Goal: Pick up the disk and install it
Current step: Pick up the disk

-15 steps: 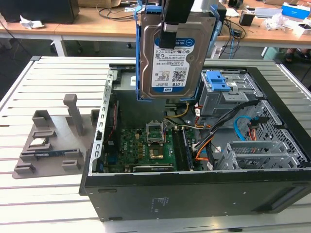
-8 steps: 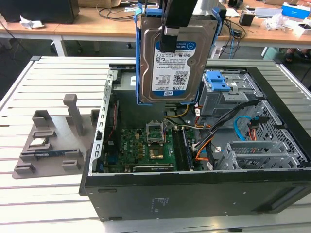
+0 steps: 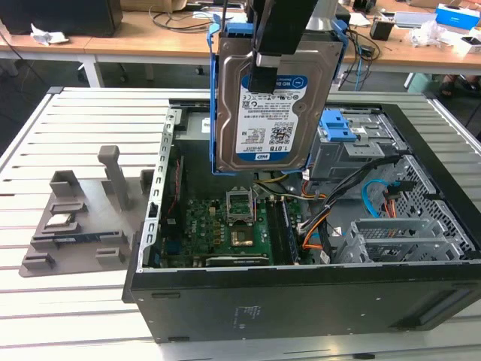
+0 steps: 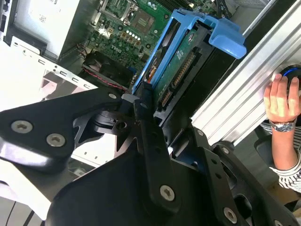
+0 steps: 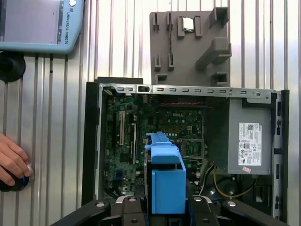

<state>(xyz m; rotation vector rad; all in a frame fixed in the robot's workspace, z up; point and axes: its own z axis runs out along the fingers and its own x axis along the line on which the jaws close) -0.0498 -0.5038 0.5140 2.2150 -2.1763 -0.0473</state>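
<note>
End effector point(image 3: 263, 75) tight on the disk point(image 3: 279, 131), upright above the open computer case point(image 3: 301, 304).

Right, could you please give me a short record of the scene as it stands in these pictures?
tool: shut on the disk
disk: upright, lifted above the open computer case, not yet installed
computer case: lying open on the slatted table, motherboard exposed
drive cage: inside the case, at the exterior view's right
grey fixture: beside the case, at the exterior view's left
person's hand: resting on a dark round object

Upright disk point(image 3: 279, 124) in tool point(image 3: 263, 74) above case point(image 3: 301, 297)
</note>
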